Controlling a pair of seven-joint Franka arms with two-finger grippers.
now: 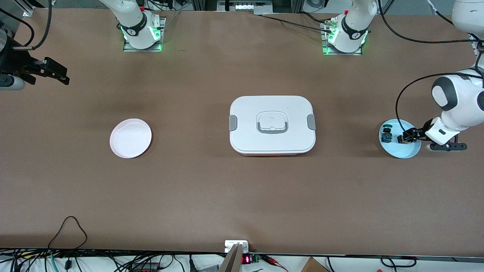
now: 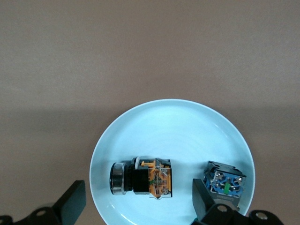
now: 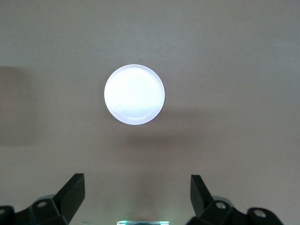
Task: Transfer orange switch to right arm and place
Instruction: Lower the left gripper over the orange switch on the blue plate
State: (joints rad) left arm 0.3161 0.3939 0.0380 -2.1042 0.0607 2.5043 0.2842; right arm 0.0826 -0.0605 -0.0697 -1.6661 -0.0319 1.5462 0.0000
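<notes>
The orange switch (image 1: 401, 139) lies on its side on a light blue plate (image 1: 407, 152) at the left arm's end of the table. Its black collar and orange-tan body show in the left wrist view (image 2: 143, 177). My left gripper (image 1: 407, 136) is open and low over the plate (image 2: 173, 105). Its fingers straddle the orange switch without touching it: one fingertip (image 2: 71, 203) is outside the rim, the other (image 2: 200, 199) is between the two switches. My right gripper (image 1: 56, 74) is open and empty and waits in the air at the right arm's end of the table, also in its wrist view (image 3: 138, 199).
A blue-bodied switch (image 1: 386, 135) lies on the same plate beside the orange one (image 2: 226, 181). A white lidded box (image 1: 272, 124) stands mid-table. A white plate (image 1: 130, 138) lies toward the right arm's end and shows empty in the right wrist view (image 3: 134, 94).
</notes>
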